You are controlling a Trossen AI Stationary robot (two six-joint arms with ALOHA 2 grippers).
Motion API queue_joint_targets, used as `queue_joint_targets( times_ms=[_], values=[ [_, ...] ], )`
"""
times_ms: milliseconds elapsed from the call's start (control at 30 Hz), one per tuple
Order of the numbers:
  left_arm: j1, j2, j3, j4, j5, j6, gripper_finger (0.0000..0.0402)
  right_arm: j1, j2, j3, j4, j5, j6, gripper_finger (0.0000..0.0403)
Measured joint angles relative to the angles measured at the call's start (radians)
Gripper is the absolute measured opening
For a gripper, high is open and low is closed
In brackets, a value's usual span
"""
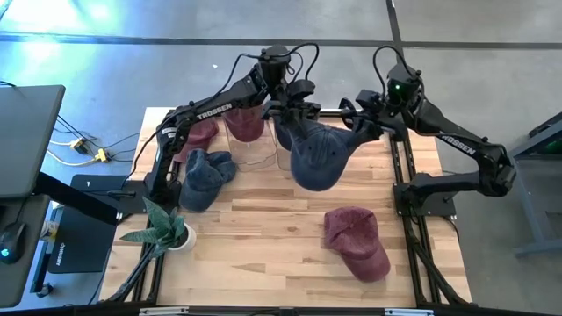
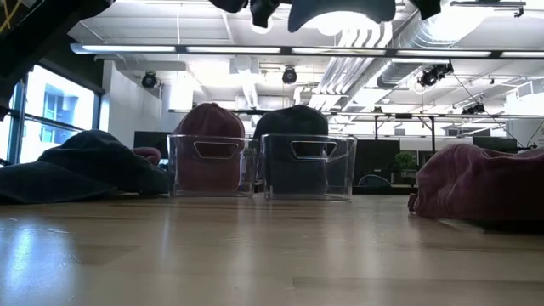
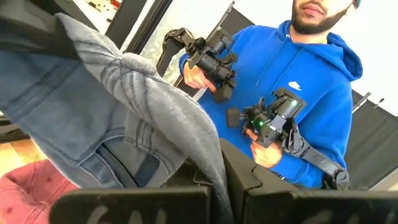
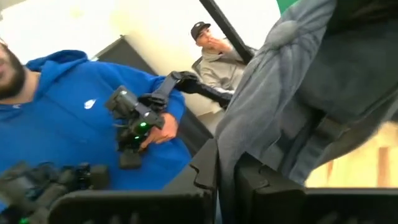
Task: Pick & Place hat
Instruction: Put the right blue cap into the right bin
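Both claws are clenched on a floppy, faded blue denim hat [image 1: 316,154] hanging between the left gripper [image 1: 294,110] and right gripper [image 1: 351,118], above the clear bins [image 2: 263,166], with bare tabletop [image 1: 263,228] nearer me.

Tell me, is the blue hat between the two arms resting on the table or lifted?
Lifted. The blue hat hangs between the left end effector and right end effector, both shut on it; the low view shows it above the bins.
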Motion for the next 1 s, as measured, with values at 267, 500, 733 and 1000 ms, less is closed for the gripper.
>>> queue_joint_targets(
  times_ms=[267,500,733,1000],
  values=[
    [0.006,0.0,0.0,-0.134,0.008,0.111,0.0003,-0.002,0.057,0.0,0.021,0.107,-0.193,0.0009],
    [0.064,0.0,0.0,-0.257,0.008,0.26,0.0001,-0.019,0.175,0.0,0.02,0.178,-0.318,0.0004],
    [0.141,0.0,0.0,-0.477,-0.055,0.504,0.0001,-0.092,0.243,0.0,0.065,0.204,-0.361,0.0009],
    [0.189,0.0,0.0,-0.755,-0.289,0.888,0.0001,-0.109,0.296,0.0,0.144,0.223,-0.515,0.001]
  ],
)
